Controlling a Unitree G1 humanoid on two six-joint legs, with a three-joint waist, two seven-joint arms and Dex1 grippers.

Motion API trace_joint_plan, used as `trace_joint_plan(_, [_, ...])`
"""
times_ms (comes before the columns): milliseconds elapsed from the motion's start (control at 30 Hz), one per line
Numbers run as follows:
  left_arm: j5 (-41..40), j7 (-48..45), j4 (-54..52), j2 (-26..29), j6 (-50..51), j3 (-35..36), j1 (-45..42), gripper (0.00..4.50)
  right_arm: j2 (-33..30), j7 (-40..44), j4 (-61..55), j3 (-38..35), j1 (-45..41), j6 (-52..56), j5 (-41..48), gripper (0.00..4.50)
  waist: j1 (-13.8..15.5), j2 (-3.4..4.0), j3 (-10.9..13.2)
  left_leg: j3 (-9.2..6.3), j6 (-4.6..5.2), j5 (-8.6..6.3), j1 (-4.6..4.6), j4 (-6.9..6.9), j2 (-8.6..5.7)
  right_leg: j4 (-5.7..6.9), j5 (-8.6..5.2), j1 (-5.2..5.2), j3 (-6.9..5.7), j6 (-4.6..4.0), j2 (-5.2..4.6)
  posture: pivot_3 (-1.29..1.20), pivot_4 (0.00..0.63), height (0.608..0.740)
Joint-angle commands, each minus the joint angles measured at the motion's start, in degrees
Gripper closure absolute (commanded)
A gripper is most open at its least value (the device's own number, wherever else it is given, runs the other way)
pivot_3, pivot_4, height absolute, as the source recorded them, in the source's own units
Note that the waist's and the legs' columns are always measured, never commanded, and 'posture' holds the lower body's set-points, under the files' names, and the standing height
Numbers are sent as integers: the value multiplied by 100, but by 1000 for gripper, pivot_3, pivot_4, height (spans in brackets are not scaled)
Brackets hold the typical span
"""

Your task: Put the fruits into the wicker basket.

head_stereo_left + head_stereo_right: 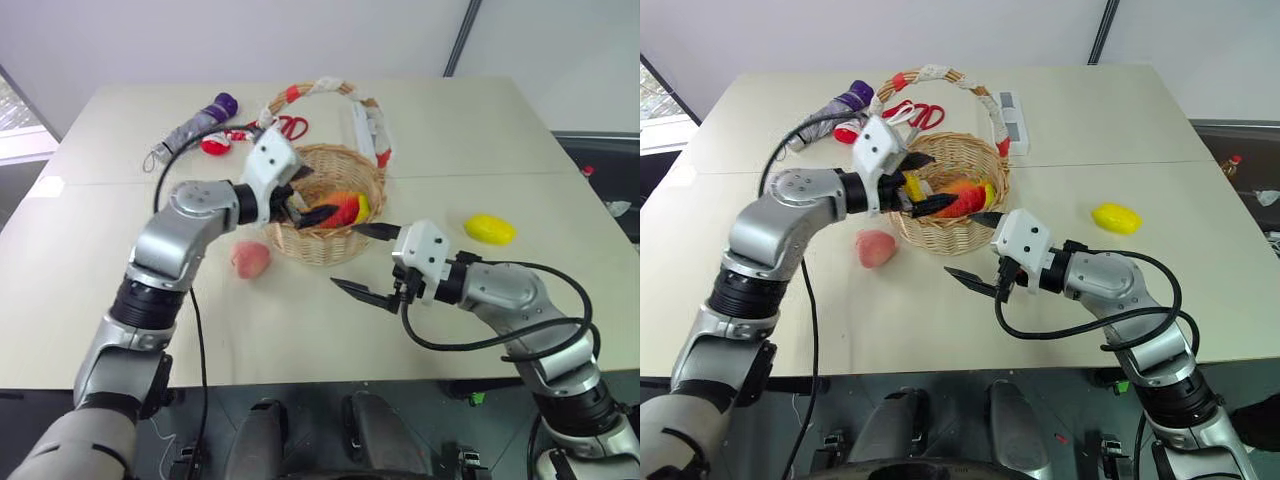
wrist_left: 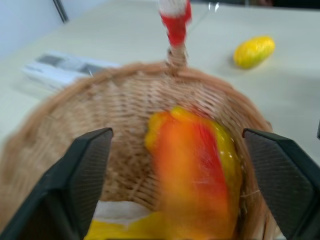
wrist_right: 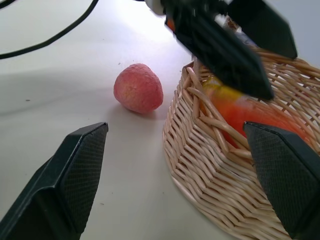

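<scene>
Inside wicker basket (image 1: pixel 322 238): mango (image 1: pixel 345 207) | left pincer (image 1: pixel 312 199) spread above

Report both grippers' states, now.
Left gripper: jaws open over the wicker basket, mango lying between them, released.
Right gripper: jaws open, empty.

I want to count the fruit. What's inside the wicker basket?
The red-and-yellow mango lies inside the wicker basket. Something yellow shows under it, too blurred to name; the mango covers the rest.
</scene>
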Motion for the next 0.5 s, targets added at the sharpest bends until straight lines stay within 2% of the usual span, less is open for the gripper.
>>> trace_joint_plan(33, [-605,-576,-484,616,-20,957,598,351,-1,-41,-240,-117,-28,-13,32,0,5,1,0,-1,0,0,1,-2,4,0,-1,0,1,-1,-1,0,150,740])
trace_joint_plan(67, [-678,-666,-529,805,42,1106,798,166,-7,-32,-243,-126,-22,-16,36,0,10,1,1,-3,0,0,0,-4,7,0,-1,-2,0,-1,0,0,150,740])
trace_joint_plan(167, [-733,-683,-700,1326,241,1462,1380,166,-15,3,-208,-132,-17,-41,41,0,43,1,1,-10,0,0,-2,-2,8,0,-2,0,-2,-4,0,0,150,740])
trace_joint_plan(267, [-404,-679,-864,1774,138,1394,2055,166,18,56,-124,-83,-75,-70,49,0,77,0,1,-7,0,0,-2,3,2,-5,-2,7,-4,-3,-7,0,150,740])
trace_joint_plan(500, [208,-354,-720,1546,38,376,2103,166,140,125,-29,57,-207,-122,13,0,188,0,1,-3,0,0,-3,2,-5,-10,-1,10,-4,-2,-13,0,150,740])
